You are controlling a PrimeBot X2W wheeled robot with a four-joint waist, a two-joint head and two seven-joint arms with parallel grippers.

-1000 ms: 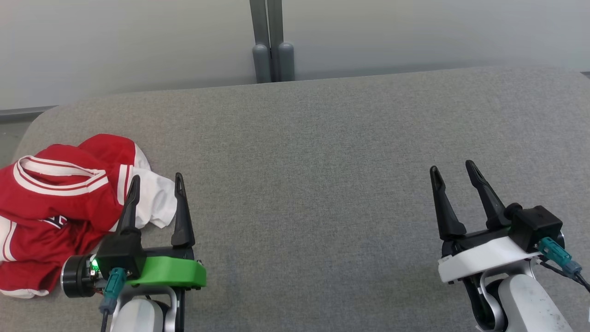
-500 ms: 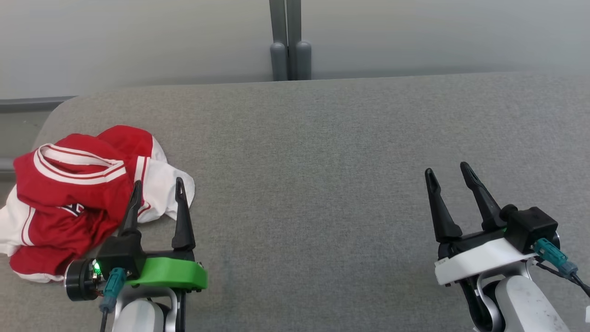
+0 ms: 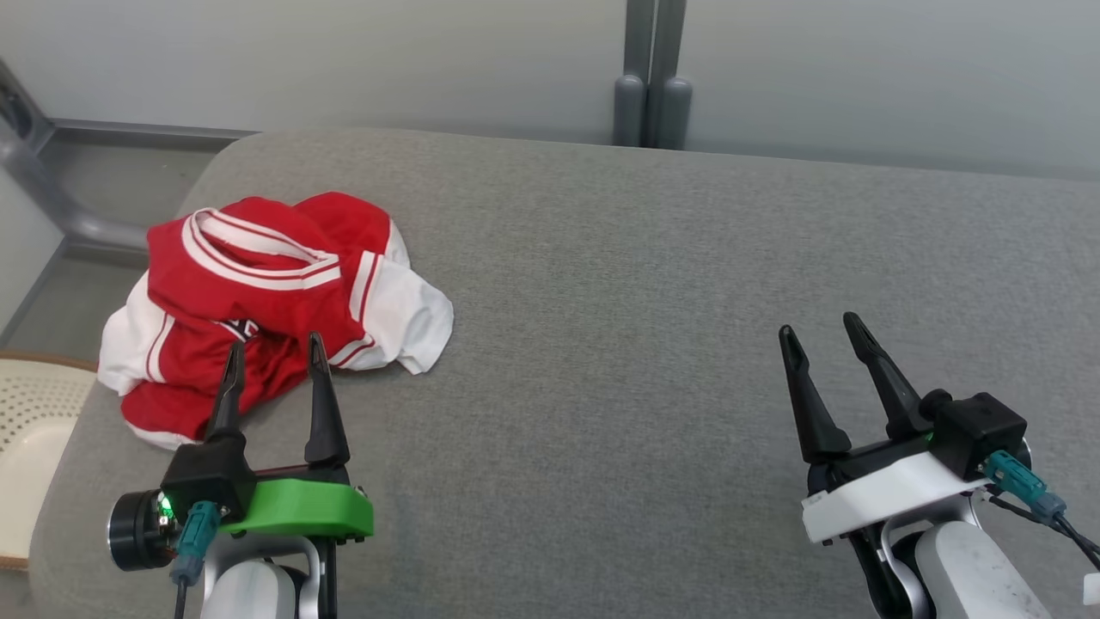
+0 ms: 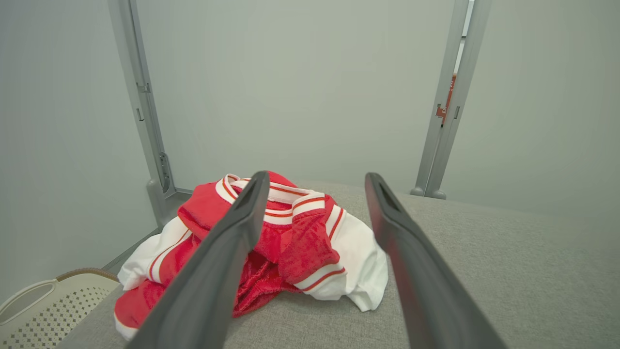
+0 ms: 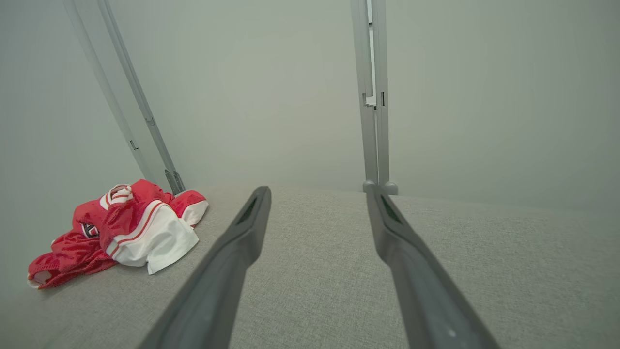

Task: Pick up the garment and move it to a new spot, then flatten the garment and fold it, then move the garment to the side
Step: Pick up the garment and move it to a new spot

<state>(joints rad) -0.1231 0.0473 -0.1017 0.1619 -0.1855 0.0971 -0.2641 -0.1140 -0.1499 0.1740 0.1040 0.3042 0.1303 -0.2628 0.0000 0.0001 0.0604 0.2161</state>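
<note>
– So, where is the garment (image 3: 258,284)?
– It lies in a crumpled heap on the gray soft table (image 3: 601,301), at the far left, near the round corner. It is red with white sleeves and striped trim.
– Is a claw holding it?
– No. The left gripper (image 3: 274,344) is spread wide with nothing in it. Its two fingers point at the heap from the near side. The right gripper (image 3: 818,325) is spread wide too and holds nothing. It is well apart from the garment, over bare table.
– Is there a box or a basket?
– Yes, a pale basket (image 3: 34,400) with little holes stands by the table's left edge. Just part of it shows, so I cannot tell what is in it.
– Any words to read?
– A dark mark sits on the red front, but folds hide most of it. I cannot read it.
</note>
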